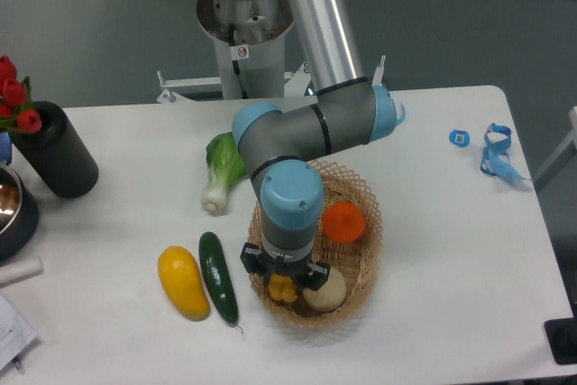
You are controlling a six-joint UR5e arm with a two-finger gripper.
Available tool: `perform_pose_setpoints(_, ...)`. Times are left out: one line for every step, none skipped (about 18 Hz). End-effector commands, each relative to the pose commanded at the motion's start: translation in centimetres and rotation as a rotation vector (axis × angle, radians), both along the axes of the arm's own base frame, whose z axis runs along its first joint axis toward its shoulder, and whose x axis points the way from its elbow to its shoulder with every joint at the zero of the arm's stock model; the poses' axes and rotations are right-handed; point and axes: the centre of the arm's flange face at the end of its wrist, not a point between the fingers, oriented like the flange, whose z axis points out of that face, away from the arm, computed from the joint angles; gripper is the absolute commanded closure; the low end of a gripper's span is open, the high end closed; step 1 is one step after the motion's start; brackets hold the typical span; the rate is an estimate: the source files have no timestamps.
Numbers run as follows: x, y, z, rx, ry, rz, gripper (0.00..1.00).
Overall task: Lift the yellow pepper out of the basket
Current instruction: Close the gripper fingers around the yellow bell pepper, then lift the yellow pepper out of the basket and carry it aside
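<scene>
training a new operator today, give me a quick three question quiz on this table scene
1. True or false: the small lobed yellow pepper lies inside the oval woven wicker basket.
2. Which round fruit sits in the basket's far right part?
3. What lies between the smooth yellow mango-like fruit and the basket: A a dark green cucumber, B a leafy bok choy?

Key: 1 true. 2 the orange. 3 A.

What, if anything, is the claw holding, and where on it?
The small yellow pepper, but where on it cannot be told: the claw sits right over the pepper in the basket, hiding its fingertips and the contact.
</scene>
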Motion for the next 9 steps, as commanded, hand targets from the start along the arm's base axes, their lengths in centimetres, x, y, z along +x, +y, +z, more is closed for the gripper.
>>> perform_pose_setpoints(-0.8, -0.6, 0.4, 0.011, -0.002, 0.014, 0.93)
perform_pose_setpoints(-1.2, -0.9, 0.9, 0.026, -0.006, 0.023, 0.93)
perform_pose_setpoints(-1.6, -1.5, 2.1, 0.04, 0.004, 0.033, 0.93)
perform_pose_setpoints(-2.3, -2.2, 3.0, 0.049, 0.015, 0.045, 0.93)
perform_pose_setpoints(-3.1, -2.9, 3.4, 0.052, 0.022, 0.056, 0.93)
perform_pose_setpoints(-4.0, -3.6, 3.6, 0.052, 0.027, 0.067, 0.93)
perform_pose_setpoints(-4.9, -4.3, 3.8, 0.054, 0.032, 0.081, 0.93)
perform_pose_setpoints(-5.8, -5.1, 4.2, 0.056, 0.039, 0.095, 0.93)
perform_pose_setpoints(-6.5, -6.1, 5.4, 0.065, 0.057, 0.091, 0.93)
